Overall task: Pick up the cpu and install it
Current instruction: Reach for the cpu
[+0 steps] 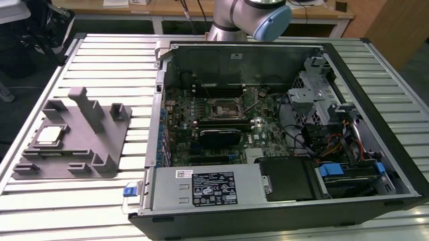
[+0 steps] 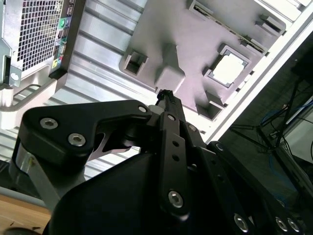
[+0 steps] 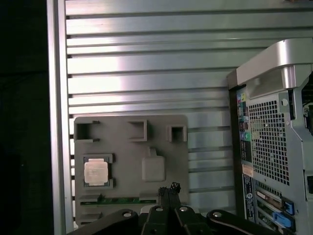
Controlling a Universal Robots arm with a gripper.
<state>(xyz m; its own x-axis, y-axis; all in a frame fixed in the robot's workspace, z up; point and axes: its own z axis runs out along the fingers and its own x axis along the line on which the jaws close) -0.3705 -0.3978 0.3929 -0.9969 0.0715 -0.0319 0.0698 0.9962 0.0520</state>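
The cpu [image 1: 50, 135] is a small silvery square chip lying flat in a recess of the grey plastic block [image 1: 87, 150], on the exterior view's left. Both wrist views look down on it from high above: the cpu [image 2: 228, 69] [image 3: 96, 172] sits in its pocket, well apart from my gripper [image 2: 166, 95] [image 3: 169, 188]. The black fingers are pressed together with nothing between them. The black square socket [image 1: 222, 106] sits on the motherboard inside the open computer case [image 1: 402, 165].
The arm [image 1: 248, 17] stands behind the case at the table's far edge. The grey block has upright posts [image 1: 84, 103] and several empty slots. A slatted metal table [image 1: 114, 60] carries everything. Inside the case are cables, a drive cage and a power supply [image 1: 208, 188].
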